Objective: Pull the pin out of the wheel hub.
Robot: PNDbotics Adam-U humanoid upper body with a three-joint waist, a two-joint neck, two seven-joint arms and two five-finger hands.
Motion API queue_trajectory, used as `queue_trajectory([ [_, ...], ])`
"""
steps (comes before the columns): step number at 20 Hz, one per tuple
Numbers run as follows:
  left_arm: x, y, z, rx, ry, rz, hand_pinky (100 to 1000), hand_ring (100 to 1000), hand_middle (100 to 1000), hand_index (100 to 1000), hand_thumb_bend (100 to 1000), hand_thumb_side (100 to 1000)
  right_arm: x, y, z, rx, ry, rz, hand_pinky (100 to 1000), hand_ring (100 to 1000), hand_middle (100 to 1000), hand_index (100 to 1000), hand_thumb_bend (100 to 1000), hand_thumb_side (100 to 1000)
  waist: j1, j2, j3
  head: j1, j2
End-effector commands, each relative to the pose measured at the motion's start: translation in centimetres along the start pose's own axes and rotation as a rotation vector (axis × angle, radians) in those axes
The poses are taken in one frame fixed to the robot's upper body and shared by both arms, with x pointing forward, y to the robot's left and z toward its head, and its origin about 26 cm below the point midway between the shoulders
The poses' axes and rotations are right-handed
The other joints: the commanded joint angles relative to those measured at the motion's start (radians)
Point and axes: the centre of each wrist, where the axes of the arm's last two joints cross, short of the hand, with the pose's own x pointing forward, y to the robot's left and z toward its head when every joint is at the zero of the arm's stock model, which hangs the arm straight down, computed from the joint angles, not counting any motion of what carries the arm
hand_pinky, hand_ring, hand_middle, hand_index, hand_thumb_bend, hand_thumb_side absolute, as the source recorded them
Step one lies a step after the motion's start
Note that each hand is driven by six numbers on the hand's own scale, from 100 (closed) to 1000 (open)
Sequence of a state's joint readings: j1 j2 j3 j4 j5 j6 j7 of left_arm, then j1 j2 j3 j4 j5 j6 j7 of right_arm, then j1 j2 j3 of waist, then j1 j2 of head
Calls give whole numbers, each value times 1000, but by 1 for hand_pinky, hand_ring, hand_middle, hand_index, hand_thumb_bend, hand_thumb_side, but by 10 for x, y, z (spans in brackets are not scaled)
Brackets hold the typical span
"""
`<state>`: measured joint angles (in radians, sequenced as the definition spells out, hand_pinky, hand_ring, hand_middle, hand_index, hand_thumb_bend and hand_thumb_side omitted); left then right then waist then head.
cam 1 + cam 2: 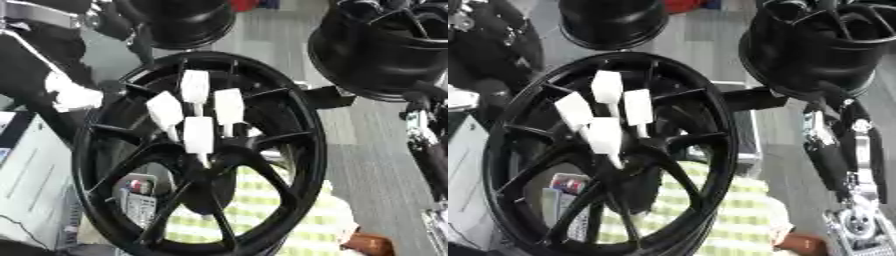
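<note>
A black spoked wheel hub [297, 145] lies face up in the middle of both views. Several white pins with flat rectangular heads [199, 134] stick out of its centre on thin stems, close together. My left arm [35, 55] comes in dark from the upper left and ends by a white patch [74, 95] at the hub's left rim; the hand itself is not clear. My right arm [833, 150], black and silver, hangs at the right edge, apart from the hub and the pins. Nothing touches the pins.
Two more black wheels [815, 50] [610, 22] stand behind, at the top. A yellow-green checked cloth [262, 210] and a small grey device [138, 202] show through the spokes. A pale box [31, 185] stands at the left.
</note>
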<state>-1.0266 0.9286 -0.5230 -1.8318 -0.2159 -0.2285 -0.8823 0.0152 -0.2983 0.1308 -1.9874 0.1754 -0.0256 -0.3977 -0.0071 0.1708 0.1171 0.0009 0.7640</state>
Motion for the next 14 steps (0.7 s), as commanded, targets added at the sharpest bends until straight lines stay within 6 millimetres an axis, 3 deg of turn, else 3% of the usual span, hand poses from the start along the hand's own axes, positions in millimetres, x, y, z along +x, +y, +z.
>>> queue_trajectory([
  [1,-11,2,-12,-41,-6,-33,790,764,746,842,100,657,4,-4,-3,14,-27,18,713,855,678,815,100,655,1,-10,1,-6,-10],
  [8,-36,-15,-45,-100,-13,1,792,765,749,864,112,605,5,-2,-3,18,-28,9,712,855,679,814,100,657,-4,-4,-4,-8,-14],
  [14,-49,-32,-58,-143,-25,38,802,778,762,882,203,576,5,-1,-4,17,-28,5,712,856,678,814,100,658,-5,-2,-7,-4,-6],
])
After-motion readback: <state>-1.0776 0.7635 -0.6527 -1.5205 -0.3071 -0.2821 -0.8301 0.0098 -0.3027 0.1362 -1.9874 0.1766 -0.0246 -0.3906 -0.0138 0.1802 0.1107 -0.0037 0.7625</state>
